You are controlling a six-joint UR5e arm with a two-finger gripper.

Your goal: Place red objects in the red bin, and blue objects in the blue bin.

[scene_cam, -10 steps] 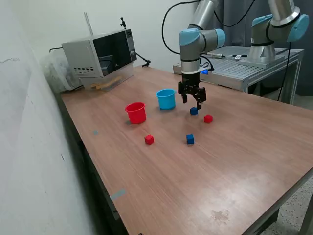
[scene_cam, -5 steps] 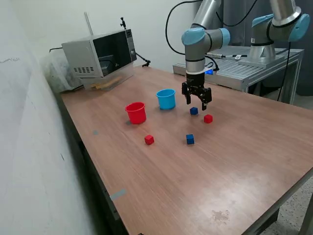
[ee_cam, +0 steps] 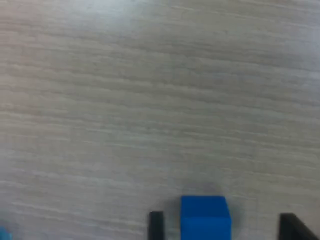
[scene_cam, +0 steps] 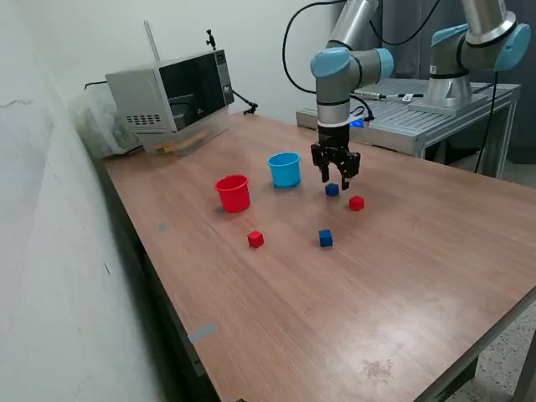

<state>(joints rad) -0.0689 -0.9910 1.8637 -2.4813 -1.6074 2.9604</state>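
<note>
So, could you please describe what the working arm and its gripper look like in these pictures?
The arm is built of silver-grey tubes with light blue caps on its joints. A black cable loops in the air behind it. At its end sits a compact black two-finger gripper. In the wrist view only the dark tips of its fingers show.

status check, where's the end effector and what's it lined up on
End effector open, just above a blue cube, fingers straddling it in the wrist view. All four cubes on the table, both cups empty as far as seen. Red cube close beside, not blocking.
</note>
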